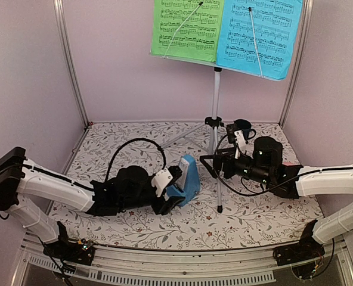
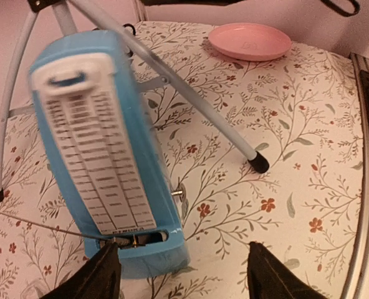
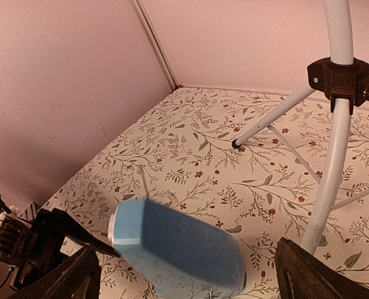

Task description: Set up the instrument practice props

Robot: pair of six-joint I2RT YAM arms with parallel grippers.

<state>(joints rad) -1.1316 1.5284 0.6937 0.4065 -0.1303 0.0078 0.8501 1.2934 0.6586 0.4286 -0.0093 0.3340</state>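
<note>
The silver tripod music stand [image 1: 215, 101] stands at the back of the table, holding a green sheet [image 1: 187, 27] and a blue sheet [image 1: 260, 33] of printed music side by side. The blue pyramid metronome [image 1: 188, 177] is tipping over on the floral cloth just left of the stand's front leg [image 2: 191, 106]. My left gripper [image 1: 175, 192] is open around the metronome's base [image 2: 134, 249]: one finger is against it and the other is well clear. My right gripper [image 1: 212, 165] hovers open to the right, facing the metronome's back [image 3: 184, 243], with the stand's pole [image 3: 334, 156] beside it.
A dark blue mug [image 1: 243, 127] sits behind the right arm near the stand's foot. A pink plate [image 2: 250, 40] lies on the cloth to the right. The tripod legs [image 3: 268, 121] spread across the middle of the table. Walls close the back and both sides.
</note>
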